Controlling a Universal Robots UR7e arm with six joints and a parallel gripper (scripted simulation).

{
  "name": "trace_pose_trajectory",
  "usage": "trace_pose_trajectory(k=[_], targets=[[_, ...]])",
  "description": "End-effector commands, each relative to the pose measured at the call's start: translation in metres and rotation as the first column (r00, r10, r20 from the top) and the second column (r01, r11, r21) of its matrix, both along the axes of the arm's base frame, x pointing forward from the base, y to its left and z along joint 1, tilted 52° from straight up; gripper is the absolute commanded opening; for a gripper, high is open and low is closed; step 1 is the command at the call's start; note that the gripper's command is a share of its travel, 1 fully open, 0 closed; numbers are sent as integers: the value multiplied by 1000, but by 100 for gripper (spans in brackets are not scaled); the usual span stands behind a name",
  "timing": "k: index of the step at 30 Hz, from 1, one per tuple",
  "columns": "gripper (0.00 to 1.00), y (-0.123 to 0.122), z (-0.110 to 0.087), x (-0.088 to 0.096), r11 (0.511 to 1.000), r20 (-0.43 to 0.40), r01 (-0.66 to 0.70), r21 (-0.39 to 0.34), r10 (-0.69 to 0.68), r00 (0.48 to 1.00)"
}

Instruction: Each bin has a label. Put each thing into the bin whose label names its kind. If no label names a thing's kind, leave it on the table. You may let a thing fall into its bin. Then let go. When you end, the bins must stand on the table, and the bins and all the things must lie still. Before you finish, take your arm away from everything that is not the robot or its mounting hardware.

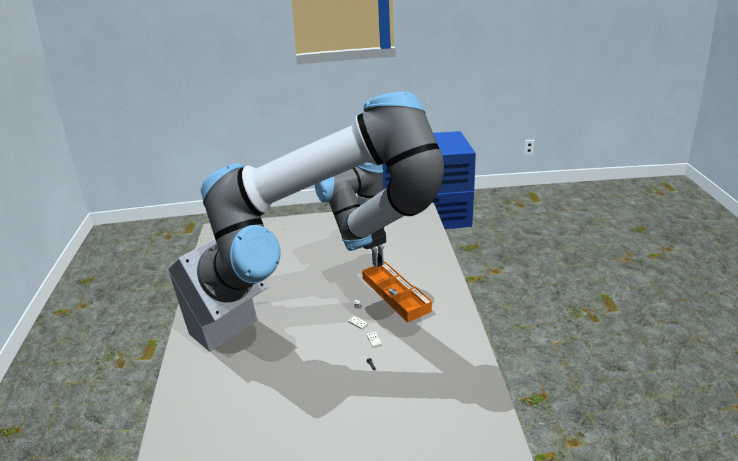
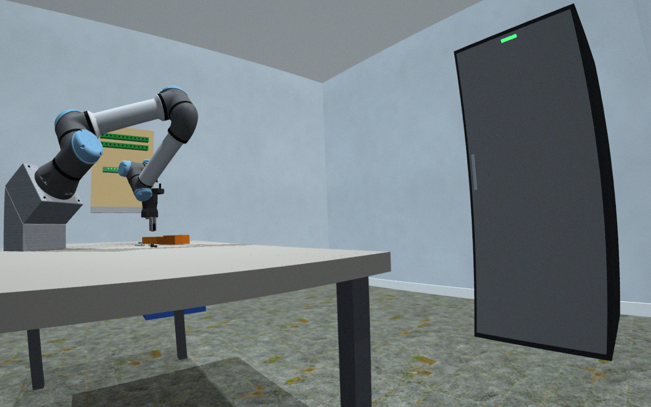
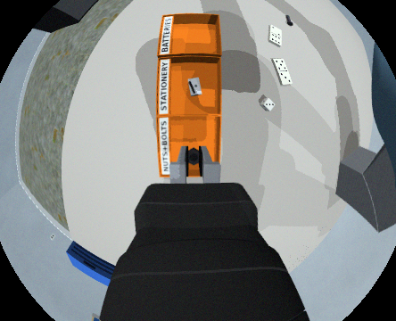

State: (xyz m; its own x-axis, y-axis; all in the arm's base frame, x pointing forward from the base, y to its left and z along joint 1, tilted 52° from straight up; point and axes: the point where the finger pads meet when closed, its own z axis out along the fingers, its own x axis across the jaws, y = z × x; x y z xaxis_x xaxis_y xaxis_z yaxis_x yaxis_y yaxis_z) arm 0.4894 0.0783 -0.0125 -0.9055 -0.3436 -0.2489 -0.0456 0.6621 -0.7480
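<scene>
My gripper (image 1: 378,264) (image 2: 152,229) (image 3: 193,155) is shut on a black bolt, whose hex head (image 3: 193,155) shows between the fingertips. It hangs above the NUTS+BOLTS bin (image 3: 189,127), the nearest of three joined orange bins in the wrist view. A grey metal sharpener (image 1: 393,291) (image 3: 194,86) lies in the STATIONERY bin (image 3: 180,102). The BATTERIES bin (image 3: 191,39) (image 1: 418,312) shows nothing inside. On the table lie a white die (image 1: 357,304) (image 3: 268,104), two white dominoes (image 1: 357,322) (image 1: 374,339) (image 3: 282,71) (image 3: 275,35) and a dark bolt (image 1: 371,363) (image 3: 289,20). The floor of the NUTS+BOLTS bin is partly hidden by the fingers.
The bins stand on the pale table (image 1: 325,435) (image 2: 247,263). The robot's grey pedestal (image 1: 225,326) (image 2: 43,236) stands on the table's other side from the bins. A blue cabinet (image 1: 455,171) stands beyond the table, and a tall dark cabinet (image 2: 535,192) stands on the floor.
</scene>
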Motion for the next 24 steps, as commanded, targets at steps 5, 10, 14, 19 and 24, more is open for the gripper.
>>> trace_pose_trajectory(k=[5,10,14,19,24], targets=[[34,-9,-5,3,1000,0,1,1,-1,1000],[34,-13,-8,7,1000,1,1,1,-1,1000],[34,-18,-13,10,1000,1,1,1,-1,1000],[34,-25,-19,14,1000,2,1,1,-1,1000],[34,-32,-25,19,1000,2,1,1,-1,1000]])
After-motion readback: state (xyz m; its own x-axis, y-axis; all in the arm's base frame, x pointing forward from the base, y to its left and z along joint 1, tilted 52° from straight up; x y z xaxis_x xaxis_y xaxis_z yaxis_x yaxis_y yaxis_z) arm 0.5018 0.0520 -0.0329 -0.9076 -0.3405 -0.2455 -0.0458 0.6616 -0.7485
